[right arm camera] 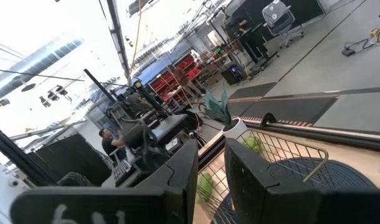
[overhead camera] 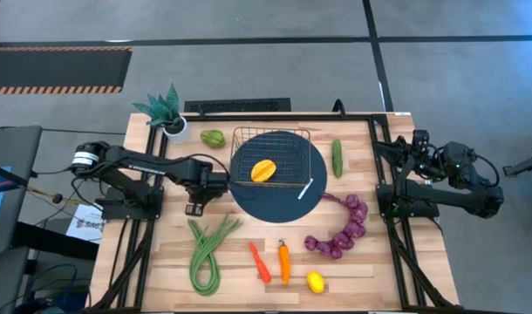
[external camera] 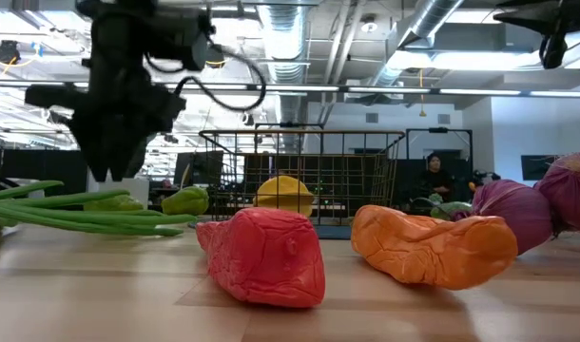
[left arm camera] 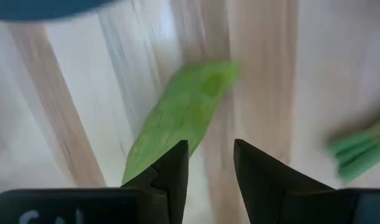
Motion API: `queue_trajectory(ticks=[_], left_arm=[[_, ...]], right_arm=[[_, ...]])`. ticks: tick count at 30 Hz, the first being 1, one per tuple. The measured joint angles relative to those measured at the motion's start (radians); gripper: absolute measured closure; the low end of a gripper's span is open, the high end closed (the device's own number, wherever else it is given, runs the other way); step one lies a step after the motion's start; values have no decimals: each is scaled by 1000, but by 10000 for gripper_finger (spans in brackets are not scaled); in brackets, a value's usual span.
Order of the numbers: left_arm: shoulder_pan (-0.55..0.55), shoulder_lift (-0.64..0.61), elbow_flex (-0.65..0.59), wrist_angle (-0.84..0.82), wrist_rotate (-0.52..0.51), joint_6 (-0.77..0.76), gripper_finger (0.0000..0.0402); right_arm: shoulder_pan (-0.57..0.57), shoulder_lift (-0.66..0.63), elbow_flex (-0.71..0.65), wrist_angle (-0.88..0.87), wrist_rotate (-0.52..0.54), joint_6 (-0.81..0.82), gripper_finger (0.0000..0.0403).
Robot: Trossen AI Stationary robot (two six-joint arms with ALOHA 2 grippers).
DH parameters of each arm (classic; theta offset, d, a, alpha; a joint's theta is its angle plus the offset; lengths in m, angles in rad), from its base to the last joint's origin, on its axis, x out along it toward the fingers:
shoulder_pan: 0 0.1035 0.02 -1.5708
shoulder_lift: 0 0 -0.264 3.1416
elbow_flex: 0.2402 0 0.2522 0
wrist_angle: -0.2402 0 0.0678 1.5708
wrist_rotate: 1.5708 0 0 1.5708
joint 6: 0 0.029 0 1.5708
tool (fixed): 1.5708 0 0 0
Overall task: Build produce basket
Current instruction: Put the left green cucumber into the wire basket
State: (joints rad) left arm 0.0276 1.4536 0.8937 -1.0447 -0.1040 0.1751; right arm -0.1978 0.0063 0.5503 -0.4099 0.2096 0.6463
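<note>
Left pincer (overhead camera: 215,181) slightly spread (empty) beside basket (overhead camera: 270,131), likely over a green vegetable (overhead camera: 205,249)

Overhead: I look straight down on the tabletop (overhead camera: 248,262). Low: level, close (both share the basket (overhead camera: 270,159)). Wrists: left down, right out at the room.

My left gripper (overhead camera: 215,181) hangs just left of the basket (overhead camera: 270,139) wall. Green beans (overhead camera: 207,249) crowd the near side; bare wood lies between.

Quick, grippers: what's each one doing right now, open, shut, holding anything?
Left gripper: open, empty, over a green vegetable beside the basket.
Right gripper: open, empty, parked at the table's right edge.
</note>
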Motion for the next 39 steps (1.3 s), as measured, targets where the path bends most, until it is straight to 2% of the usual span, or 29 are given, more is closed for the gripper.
queue_trajectory(ticks=[11,14,19,23,30,39], left_arm=[[139,0,-13,20,-48,286,287],[173,1,-13,-6,-14,287,287],[205,1,-10,-57,2,174,280],[209,1,-8,-97,36,169,264],[209,1,-8,-105,38,171,232],[209,1,-8,-30,95,348,219]], right_arm=[[0,0,0,-1,0,33,300],[0,0,0,-1,0,35,300],[0,0,0,-2,0,35,300],[0,0,0,-4,0,35,300],[0,0,0,-24,-8,37,300],[0,0,0,-24,-26,49,300]])
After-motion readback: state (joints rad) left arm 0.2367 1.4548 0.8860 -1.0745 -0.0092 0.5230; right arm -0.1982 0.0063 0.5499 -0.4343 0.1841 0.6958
